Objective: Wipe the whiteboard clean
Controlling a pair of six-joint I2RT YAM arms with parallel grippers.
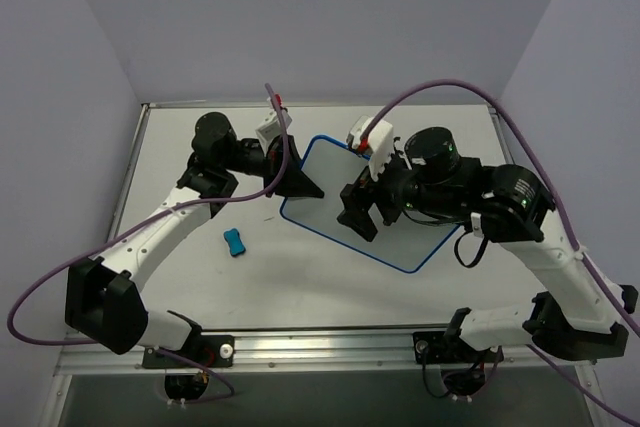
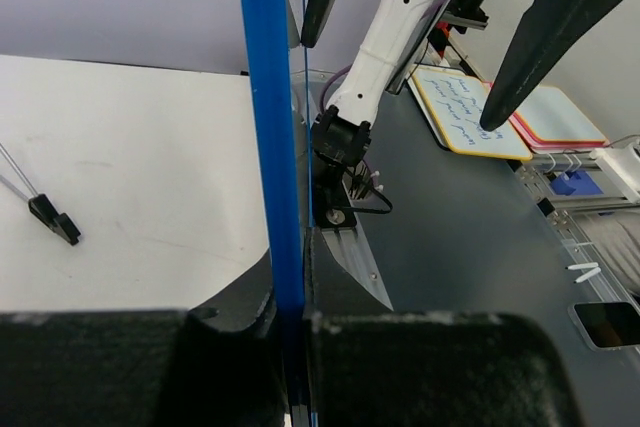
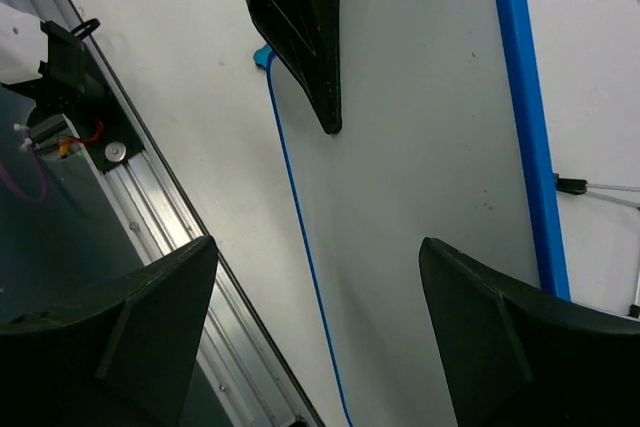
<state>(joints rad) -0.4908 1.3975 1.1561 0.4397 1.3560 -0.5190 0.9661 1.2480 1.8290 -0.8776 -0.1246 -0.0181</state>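
The whiteboard (image 1: 412, 239), white with a blue rim, is held tilted in the air above the table's middle. Its face looks blank apart from a few small specks in the right wrist view (image 3: 420, 127). My left gripper (image 1: 300, 184) is shut on the board's left edge; the left wrist view shows the blue rim (image 2: 265, 97) pinched between the jaws of that gripper (image 2: 296, 297). My right gripper (image 1: 360, 209) hovers over the board's middle, open and empty, with its fingers spread wide in its own view (image 3: 318, 287). The small blue eraser (image 1: 234, 243) lies on the table left of the board.
A black wire stand leg (image 3: 590, 187) sticks out past the board's rim, and a stand foot (image 2: 50, 215) rests on the table. The table's metal front rail (image 1: 320, 342) runs along the near edge. Purple cables loop over both arms.
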